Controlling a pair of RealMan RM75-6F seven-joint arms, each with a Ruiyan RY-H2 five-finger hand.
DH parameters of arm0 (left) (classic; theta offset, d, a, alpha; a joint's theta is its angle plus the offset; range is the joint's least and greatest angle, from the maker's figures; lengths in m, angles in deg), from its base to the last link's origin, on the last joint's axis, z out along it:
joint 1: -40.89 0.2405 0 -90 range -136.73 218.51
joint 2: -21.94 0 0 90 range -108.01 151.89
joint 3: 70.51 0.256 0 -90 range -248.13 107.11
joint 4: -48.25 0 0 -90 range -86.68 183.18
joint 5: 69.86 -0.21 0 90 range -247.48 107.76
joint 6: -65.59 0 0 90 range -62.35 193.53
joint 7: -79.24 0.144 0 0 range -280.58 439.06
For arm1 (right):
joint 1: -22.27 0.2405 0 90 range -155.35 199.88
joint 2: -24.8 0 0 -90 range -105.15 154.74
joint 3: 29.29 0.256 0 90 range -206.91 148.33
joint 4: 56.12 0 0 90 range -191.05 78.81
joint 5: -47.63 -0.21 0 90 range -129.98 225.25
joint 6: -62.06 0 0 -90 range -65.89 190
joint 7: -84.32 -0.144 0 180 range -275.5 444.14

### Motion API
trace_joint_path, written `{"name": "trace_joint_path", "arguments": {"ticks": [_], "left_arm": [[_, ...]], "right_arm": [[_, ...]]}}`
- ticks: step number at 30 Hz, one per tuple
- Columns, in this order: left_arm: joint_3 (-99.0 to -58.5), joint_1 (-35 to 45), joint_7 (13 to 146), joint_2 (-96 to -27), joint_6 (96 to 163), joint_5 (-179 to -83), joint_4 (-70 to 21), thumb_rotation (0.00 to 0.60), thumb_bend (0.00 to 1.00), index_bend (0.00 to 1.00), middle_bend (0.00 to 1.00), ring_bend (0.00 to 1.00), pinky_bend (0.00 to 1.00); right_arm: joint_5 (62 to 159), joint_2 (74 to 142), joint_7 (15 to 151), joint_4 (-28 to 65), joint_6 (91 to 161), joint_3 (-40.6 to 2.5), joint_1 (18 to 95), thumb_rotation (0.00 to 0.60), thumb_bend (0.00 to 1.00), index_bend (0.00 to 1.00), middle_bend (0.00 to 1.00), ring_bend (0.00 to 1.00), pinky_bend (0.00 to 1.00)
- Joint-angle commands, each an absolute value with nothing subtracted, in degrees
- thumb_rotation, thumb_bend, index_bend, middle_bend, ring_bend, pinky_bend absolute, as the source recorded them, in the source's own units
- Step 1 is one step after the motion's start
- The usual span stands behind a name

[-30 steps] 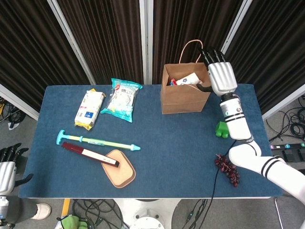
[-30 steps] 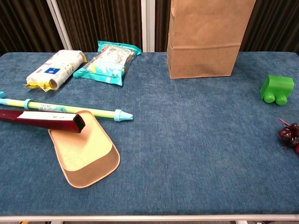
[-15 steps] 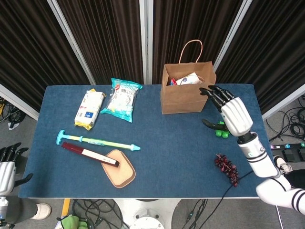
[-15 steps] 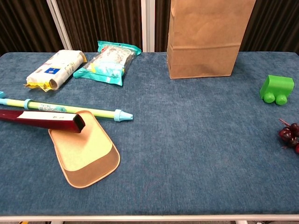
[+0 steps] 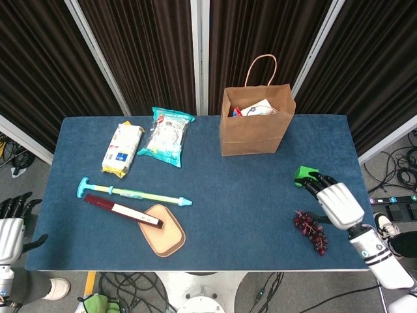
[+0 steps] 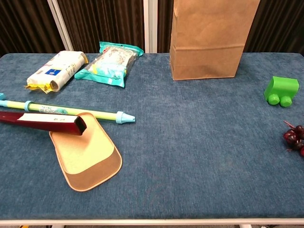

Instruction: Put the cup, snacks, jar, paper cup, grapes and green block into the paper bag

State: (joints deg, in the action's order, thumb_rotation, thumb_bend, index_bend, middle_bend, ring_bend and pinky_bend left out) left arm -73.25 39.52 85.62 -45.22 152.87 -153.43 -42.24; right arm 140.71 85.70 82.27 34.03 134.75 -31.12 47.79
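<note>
Head view
Table [image 5: 247, 215]: blue cloth top; broad bare stretch in the middle between the left-side things and the right-side things.
Paper bag [image 5: 253, 130]: brown, upright near the far edge, right of centre, mouth open, one loop handle standing up; white and red packaging shows inside, print too small to read.
Right hand [image 5: 337, 203]: over the right part of the table, near the front edge, palm down, fingers close together and stretched toward the green block, holding nothing.
Green block [image 5: 302, 174]: just ahead of the right hand's fingertips, partly covered by them; whether they touch it I cannot tell.
Grapes [image 5: 311, 231]: dark red bunch beside the right hand, close to the front edge.
Left hand [image 5: 10, 228]: off the table's front left corner, dark fingers apart, nothing in it.
Snacks: white-and-yellow pack [image 5: 122, 149] and teal pack [image 5: 167, 135] side by side at far left; writing unreadable.

Chest view
Hands: neither shows.
Green block [image 6: 281, 90]: bright green, two round bumps in front, at the right edge, well apart from the bag.
Grapes [image 6: 296, 137]: cut off by the right border.
Paper bag [image 6: 211, 39]: plain brown front, top out of picture.
Left side: teal-tipped stick [image 6: 66, 111], dark red box [image 6: 42, 122] resting on a tan pad [image 6: 88, 152]; label on the box illegible.
</note>
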Motion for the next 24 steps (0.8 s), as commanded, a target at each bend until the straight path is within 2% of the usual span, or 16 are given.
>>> {"name": "trace_joint_path", "arguments": {"ticks": [1, 15, 24], "left_arm": [[-73.2, 39.5, 85.6, -45.3, 152.9, -153.5, -42.1, 0.6, 0.0, 0.29, 0.23, 0.16, 0.14], [-72.9, 39.7, 85.2, -45.5, 152.6, -153.0, -41.8, 0.6, 0.0, 0.29, 0.23, 0.16, 0.14], [-73.0, 39.6, 85.1, -45.7, 152.5, -153.0, -41.6, 0.6, 0.0, 0.29, 0.23, 0.16, 0.14]], "right_arm": [[139.2, 87.0, 86.5, 32.9, 130.9, -33.6, 46.2, 0.6, 0.04, 0.16, 0.23, 0.15, 0.32], [135.4, 94.0, 92.0, 25.9, 123.9, -36.1, 43.9, 0.6, 0.06, 0.16, 0.22, 0.14, 0.32], [134.5, 98.6, 90.6, 21.5, 122.7, -35.4, 43.3, 0.6, 0.07, 0.16, 0.22, 0.15, 0.34]]}}
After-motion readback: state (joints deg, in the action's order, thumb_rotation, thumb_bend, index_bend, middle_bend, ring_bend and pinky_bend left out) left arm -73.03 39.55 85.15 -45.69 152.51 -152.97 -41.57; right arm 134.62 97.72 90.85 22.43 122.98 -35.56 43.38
